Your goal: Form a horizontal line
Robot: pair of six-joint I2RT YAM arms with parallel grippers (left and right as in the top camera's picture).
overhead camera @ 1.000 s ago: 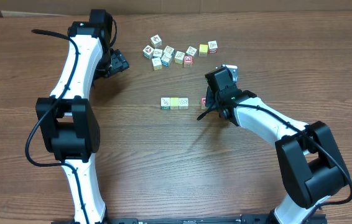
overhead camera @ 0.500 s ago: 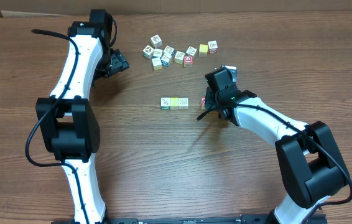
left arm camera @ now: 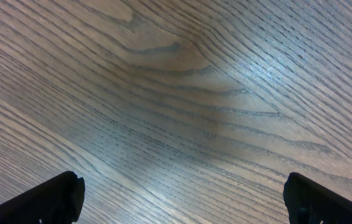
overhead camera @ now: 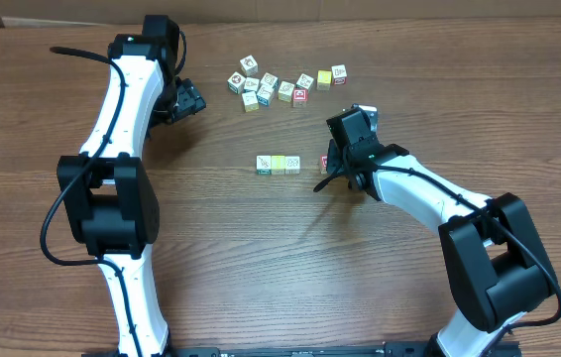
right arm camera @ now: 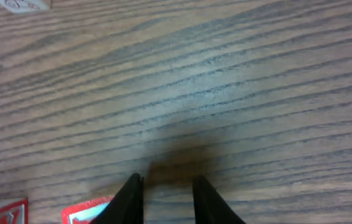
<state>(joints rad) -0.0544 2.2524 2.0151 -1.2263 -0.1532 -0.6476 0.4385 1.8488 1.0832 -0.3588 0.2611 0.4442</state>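
The horizontal line is found near the middle of the table: three small picture cubes set edge to edge in a straight row running left to right, the leftmost white with green and the middle one pale yellow; the face of the rightmost is too small to be read with certainty. A loose cluster of similar cubes is scattered toward the far edge of the table, well apart from the row. A red-faced cube is seen just to the right of the row, separated from it by a gap and partly covered from above by the right arm. The right gripper is held low over the wood beside that cube; in the right wrist view its fingers are parted by only a narrow gap, bare wood grain is seen between them, and nothing is gripped, while red faces show at the lower left edge of that view. The left gripper is kept toward the far left part of the table, well away from every cube; its fingers are spread wide, only bare wood lies between them, and nothing is held.
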